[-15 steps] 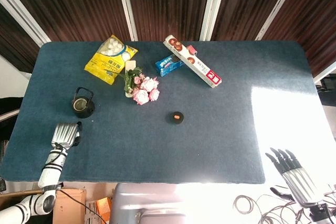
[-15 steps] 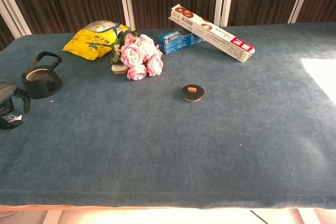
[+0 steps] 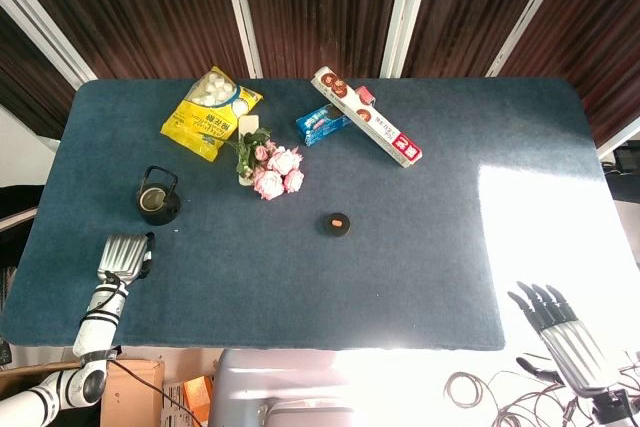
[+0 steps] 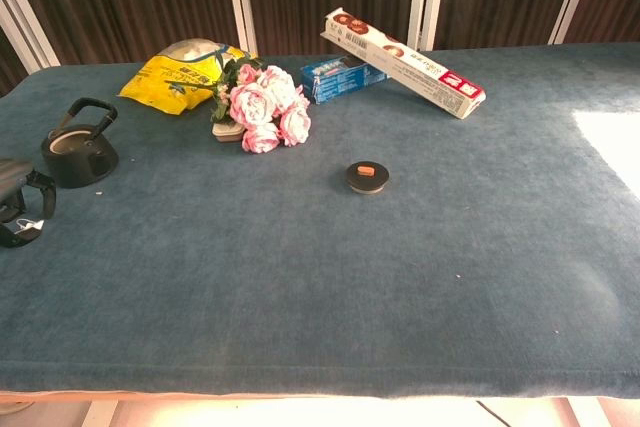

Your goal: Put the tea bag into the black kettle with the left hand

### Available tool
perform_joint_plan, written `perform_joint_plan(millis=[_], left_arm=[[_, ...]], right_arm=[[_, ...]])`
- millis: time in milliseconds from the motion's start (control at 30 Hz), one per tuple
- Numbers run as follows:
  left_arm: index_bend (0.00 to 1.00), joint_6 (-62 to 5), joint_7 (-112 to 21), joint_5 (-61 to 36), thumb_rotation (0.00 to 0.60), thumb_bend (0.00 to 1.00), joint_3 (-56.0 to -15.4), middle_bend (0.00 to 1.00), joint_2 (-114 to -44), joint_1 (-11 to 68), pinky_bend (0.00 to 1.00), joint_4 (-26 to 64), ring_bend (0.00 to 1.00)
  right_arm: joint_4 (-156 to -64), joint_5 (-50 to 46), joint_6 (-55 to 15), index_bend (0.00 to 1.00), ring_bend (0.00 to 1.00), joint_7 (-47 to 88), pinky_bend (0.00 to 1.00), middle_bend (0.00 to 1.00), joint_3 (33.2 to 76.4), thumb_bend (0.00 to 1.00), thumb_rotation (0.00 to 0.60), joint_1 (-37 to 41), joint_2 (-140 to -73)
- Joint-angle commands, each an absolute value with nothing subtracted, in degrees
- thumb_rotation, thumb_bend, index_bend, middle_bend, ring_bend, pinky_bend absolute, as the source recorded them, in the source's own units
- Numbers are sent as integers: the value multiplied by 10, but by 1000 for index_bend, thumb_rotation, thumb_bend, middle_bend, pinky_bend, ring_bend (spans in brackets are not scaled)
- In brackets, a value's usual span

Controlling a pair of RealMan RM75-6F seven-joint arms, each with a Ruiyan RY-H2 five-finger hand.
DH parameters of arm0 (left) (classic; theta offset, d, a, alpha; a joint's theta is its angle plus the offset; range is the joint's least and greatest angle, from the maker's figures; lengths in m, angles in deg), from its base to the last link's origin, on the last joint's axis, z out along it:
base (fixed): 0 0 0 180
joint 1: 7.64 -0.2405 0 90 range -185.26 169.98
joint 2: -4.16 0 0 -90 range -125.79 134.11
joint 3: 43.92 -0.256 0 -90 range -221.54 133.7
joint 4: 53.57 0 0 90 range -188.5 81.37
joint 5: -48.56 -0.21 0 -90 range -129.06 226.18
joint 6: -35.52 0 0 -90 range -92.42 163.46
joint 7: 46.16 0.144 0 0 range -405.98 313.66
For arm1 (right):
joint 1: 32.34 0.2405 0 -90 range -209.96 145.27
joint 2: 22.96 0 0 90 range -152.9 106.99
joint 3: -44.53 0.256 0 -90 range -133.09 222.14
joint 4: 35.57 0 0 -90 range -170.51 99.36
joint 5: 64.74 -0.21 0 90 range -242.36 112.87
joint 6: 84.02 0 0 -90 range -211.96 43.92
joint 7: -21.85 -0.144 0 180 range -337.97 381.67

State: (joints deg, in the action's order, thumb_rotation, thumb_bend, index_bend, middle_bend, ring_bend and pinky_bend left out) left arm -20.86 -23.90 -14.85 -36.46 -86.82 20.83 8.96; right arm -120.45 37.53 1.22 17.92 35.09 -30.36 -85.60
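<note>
Blue felt covered the table (image 3: 420,247); left hand (image 3: 123,257) pinched a small, light, limp tea bag (image 4: 30,228) near the kettle (image 3: 157,198); right hand (image 3: 560,332) hung spread, empty.

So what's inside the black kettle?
The black kettle has no lid on, and from the head view its inside shows a pale ring around a dark middle. No tea bag shows in it. The very bottom is too dark to see.

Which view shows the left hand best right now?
The head view: the left hand and its forearm show whole, on the table just below the black kettle. The chest view catches only dark fingers cut off at the left frame edge.
</note>
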Motion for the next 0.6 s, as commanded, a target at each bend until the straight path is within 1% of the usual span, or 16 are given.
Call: perform_joint_plan(millis=[33, 600], left_arm=[[519, -208, -238, -148, 600, 337, -365, 1000, -868, 209, 1000, 90, 1000], [555, -210, -248, -156, 600, 364, -368, 1000, -868, 209, 1000, 84, 1000]], right_arm=[[-1204, 374, 13, 0, 0, 179, 0, 0, 351, 112, 600, -304, -856], [-1205, 373, 7, 0, 0, 184, 0, 0, 352, 113, 600, -303, -857]])
